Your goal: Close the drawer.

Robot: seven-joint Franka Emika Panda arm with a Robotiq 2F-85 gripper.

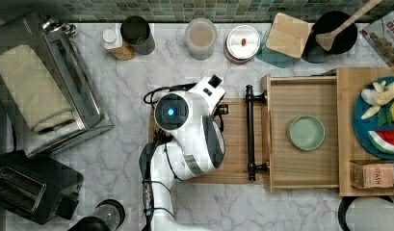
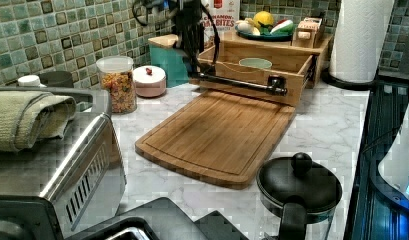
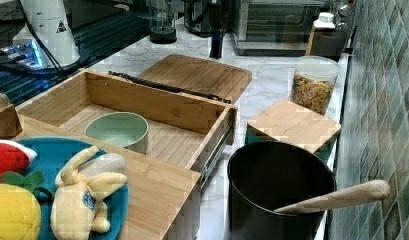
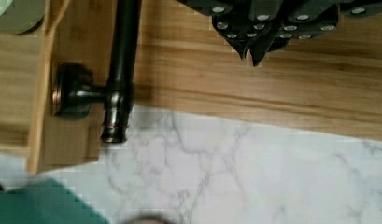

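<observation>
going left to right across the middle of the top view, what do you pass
toaster oven → robot arm → black bar handle → drawer → green bowl → blue plate of toy fruit

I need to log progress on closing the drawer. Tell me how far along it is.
Nothing looks done yet: the drawer stands pulled well out of its cabinet, with the green bowl inside in plain sight. In hand: the arm is over the cutting board, and in the wrist view the claw sits close beside the black handle without touching it. Left: meet the drawer front and push it fully in.
</observation>
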